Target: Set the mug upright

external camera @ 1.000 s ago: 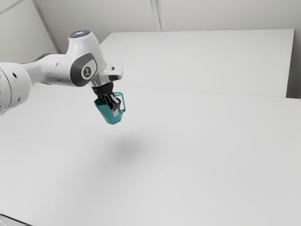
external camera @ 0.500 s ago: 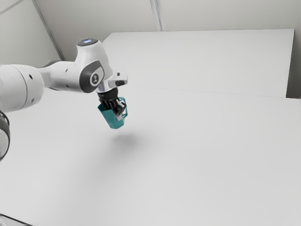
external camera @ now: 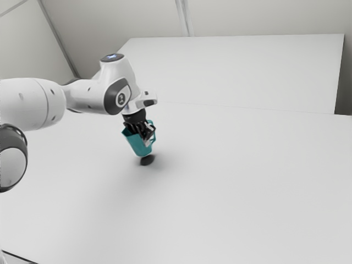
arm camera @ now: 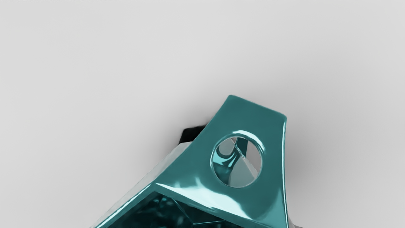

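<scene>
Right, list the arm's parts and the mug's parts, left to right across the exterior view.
Round dark-rimmed joint at the edge, forearm's slimmer stretch, mug's body, mug's handle.

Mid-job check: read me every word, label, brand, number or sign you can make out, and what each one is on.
No word or number is readable.
Arm, dark joint ring: a round badge, too small to read.
Arm, top of the wrist joint: a blue mark, too small to read.
Mug: no text on the sides in view.
</scene>
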You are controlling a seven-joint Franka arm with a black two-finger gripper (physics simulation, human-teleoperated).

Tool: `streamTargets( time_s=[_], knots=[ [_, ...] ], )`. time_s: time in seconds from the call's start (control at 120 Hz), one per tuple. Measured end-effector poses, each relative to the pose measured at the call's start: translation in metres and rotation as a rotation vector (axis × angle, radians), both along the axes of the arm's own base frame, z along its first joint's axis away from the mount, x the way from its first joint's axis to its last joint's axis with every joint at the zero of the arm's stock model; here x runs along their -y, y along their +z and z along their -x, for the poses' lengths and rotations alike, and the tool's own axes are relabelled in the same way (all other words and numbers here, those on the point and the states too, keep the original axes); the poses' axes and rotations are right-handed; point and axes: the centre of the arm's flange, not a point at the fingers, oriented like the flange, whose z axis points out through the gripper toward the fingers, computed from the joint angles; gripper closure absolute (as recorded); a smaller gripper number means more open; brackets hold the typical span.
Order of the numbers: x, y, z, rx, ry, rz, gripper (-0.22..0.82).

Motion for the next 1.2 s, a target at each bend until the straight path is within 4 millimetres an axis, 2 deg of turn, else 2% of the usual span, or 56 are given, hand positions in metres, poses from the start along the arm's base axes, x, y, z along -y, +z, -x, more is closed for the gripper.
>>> streamTargets(
  time_s=[0.6, 0.875, 1.017, 1.2],
  knots=[
    [0.004, -0.026, -0.005, -0.026, 0.038, 0.014, 0.79],
    [0.006, -0.029, -0.005, -0.028, 0.048, 0.034, 0.70],
    [0.006, -0.022, -0.005, -0.012, 0.047, 0.042, 0.66],
    [0.005, 0.008, -0.008, 0.035, 0.040, 0.052, 0.55]
  ],
)
